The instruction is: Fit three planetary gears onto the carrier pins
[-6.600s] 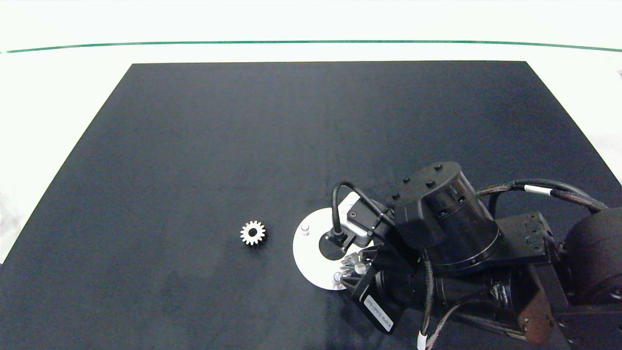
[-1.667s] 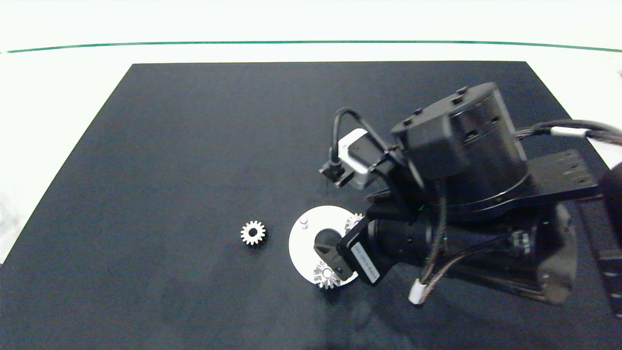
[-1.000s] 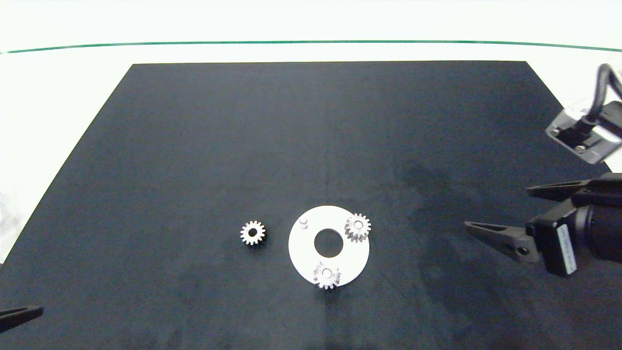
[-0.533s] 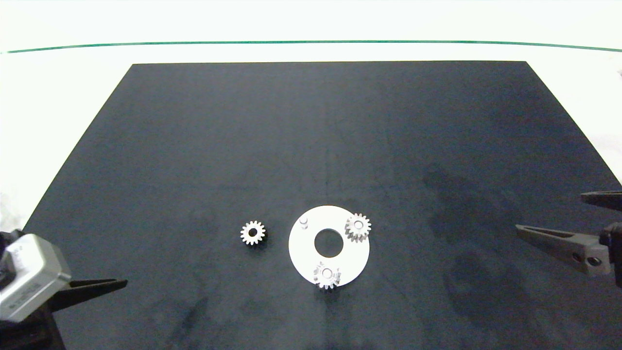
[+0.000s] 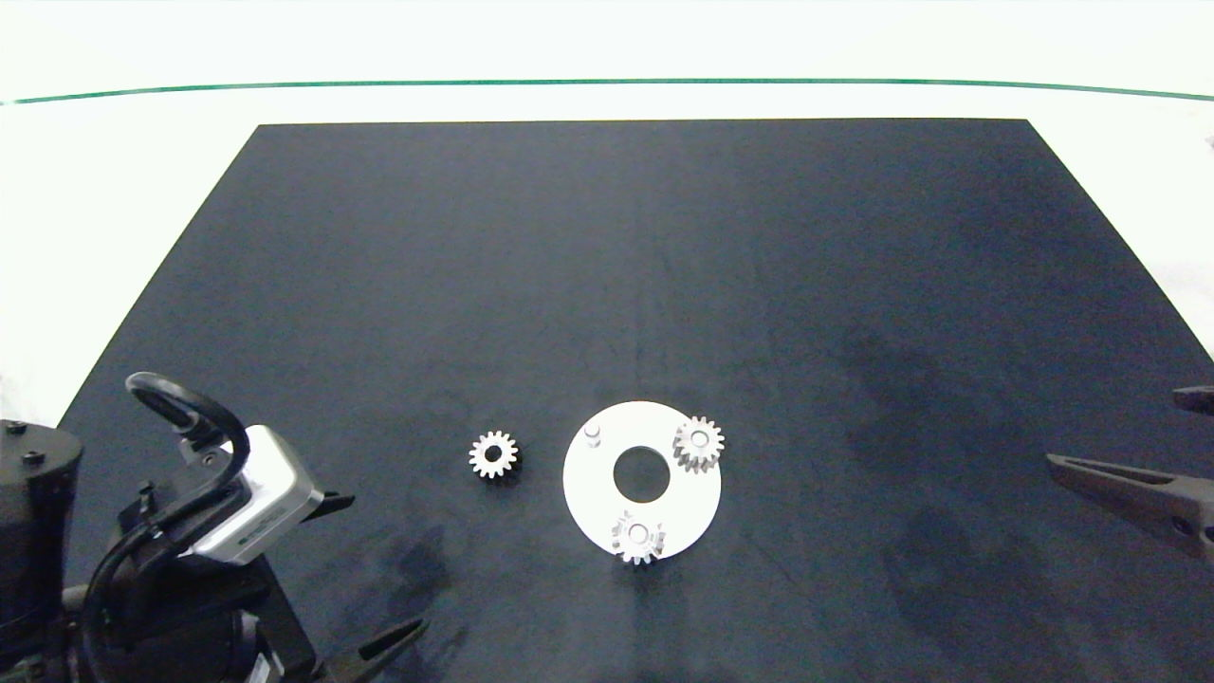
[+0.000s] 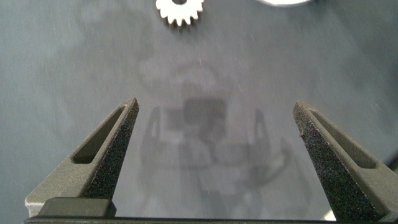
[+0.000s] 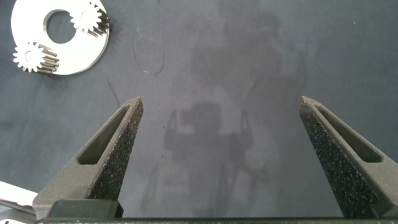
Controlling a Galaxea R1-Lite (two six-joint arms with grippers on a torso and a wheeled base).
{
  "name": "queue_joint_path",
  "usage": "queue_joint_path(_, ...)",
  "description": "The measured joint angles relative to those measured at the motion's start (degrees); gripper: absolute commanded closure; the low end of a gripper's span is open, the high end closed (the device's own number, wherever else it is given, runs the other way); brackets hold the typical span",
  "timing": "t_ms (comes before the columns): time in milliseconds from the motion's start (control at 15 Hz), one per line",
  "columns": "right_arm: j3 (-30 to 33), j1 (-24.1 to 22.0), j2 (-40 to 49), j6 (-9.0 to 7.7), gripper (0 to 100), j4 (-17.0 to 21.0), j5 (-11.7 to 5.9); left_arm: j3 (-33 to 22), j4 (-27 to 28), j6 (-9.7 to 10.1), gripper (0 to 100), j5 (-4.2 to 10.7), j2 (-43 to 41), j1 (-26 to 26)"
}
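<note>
1. Head cam sits up high and looks down on the whole dark mat (image 5: 607, 285) covering the surface, far edge at the top.
2. Left wrist cam rides low behind the left tool (image 6: 214, 155), close to the mat, facing the loose gear (image 6: 180, 10).
3. Right wrist cam sits behind the right tool (image 7: 221, 155), a bit higher, aimed at bare mat, with the white disc (image 7: 81, 53) in the upper left corner.
4. Overlap: head view also catches the loose gear (image 5: 494, 455) and the disc (image 5: 593, 484).
</note>
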State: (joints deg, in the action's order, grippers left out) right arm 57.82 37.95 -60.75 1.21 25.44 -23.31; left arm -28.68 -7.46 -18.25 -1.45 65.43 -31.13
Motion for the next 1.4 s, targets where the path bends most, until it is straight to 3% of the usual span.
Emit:
queue_joint_path(267, -0.02, 0.00, 0.22, 0.35, 0, 0.00, 0.07, -0.98, -9.22, -0.68, 0, 2.22, 6.56, -0.63)
queue_joint_path(467, -0.05, 0.00, 0.22, 0.55, 0, 0.00, 0.07, -1.83, -10.92, -0.82, 0, 4.01, 10.26, -1.58)
queue_joint_path(1067, 0.00, 0.05, 0.39, 1.49, 0, 0.00, 0.16, -6.40, -11.12, -0.63, 0, 5.36, 17.07, -1.96)
queue_joint_path(1400, 0.00, 0.09, 0.88, 1.74, 0, -0.01, 0.16, -7.80, -15.74, -0.27, 0, 5.66, 21.18, -1.80)
